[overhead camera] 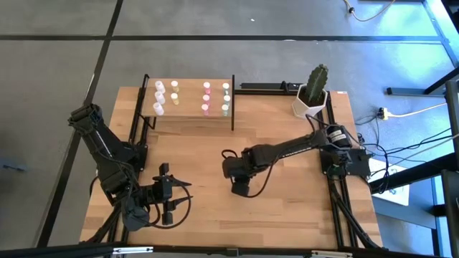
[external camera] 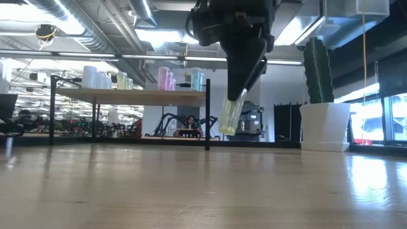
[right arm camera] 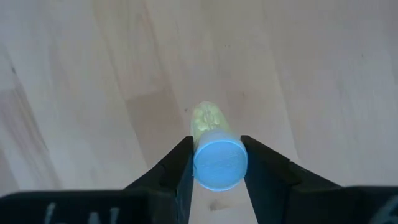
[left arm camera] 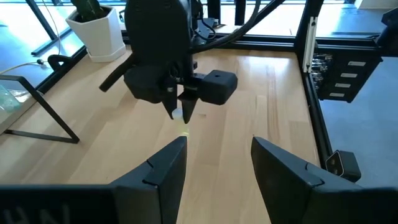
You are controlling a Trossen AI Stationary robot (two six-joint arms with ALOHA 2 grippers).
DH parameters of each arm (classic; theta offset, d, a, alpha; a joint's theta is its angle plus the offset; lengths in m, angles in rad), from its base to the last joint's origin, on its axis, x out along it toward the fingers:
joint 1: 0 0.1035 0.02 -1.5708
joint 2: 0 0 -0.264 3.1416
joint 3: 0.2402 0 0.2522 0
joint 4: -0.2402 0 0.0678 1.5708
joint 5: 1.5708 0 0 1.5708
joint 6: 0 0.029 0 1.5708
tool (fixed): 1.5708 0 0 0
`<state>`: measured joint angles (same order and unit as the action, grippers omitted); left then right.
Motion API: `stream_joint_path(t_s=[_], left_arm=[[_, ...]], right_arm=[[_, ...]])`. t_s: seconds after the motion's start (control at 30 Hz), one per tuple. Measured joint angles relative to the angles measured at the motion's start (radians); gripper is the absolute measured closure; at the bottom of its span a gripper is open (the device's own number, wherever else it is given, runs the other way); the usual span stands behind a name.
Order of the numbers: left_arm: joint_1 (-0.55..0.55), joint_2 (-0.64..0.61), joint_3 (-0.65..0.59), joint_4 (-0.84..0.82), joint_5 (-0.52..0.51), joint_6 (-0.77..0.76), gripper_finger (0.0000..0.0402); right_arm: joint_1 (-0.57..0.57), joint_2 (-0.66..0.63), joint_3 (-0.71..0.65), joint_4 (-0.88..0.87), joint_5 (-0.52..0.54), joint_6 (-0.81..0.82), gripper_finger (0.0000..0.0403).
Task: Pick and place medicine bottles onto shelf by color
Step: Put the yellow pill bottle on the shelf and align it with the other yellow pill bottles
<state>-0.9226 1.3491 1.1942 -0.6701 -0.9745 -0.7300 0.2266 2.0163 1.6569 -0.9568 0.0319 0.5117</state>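
Note:
My right gripper (overhead camera: 240, 188) hangs over the middle of the table, shut on a pale yellow-green medicine bottle (external camera: 230, 116) that sticks out below its fingers. The left wrist view shows that gripper (left arm camera: 180, 102) with the bottle (left arm camera: 181, 116) under it. My left gripper (overhead camera: 181, 197) waits open near the front left, its fingers (left arm camera: 168, 168) empty. The shelf (overhead camera: 190, 115) stands at the table's far edge. On its board stand rows of white (overhead camera: 159, 97), yellow (overhead camera: 174, 92), pink (overhead camera: 206, 97) and green (overhead camera: 225, 99) medicine bottles. My right gripper pinches the bottle between its two fingers at the capped upper end (right arm camera: 219, 163). The fingers come from above, pointing steeply down, along the bottle. The bottle's body (right arm camera: 208, 118) hangs below the fingertips, slightly tilted and clear of the table.
A white pot with a green cactus (overhead camera: 312, 93) stands at the far right corner. Black frame rails (overhead camera: 333, 193) run along the table's right side. Bare wood (overhead camera: 287, 208) lies between the arms and the shelf.

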Motion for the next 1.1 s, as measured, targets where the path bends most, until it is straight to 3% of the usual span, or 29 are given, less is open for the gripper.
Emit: stream_joint_path(t_s=[0.7,1.1], left_arm=[[0.000,0.000,0.000,0.001,0.000,-0.001,0.0228],[0.000,0.000,0.000,0.000,0.000,0.000,0.0228]], right_arm=[[-0.009,0.059,-0.011,-0.086,-0.005,-0.003,0.0279],[-0.009,0.059,-0.011,-0.078,0.001,-0.023,0.0231]])
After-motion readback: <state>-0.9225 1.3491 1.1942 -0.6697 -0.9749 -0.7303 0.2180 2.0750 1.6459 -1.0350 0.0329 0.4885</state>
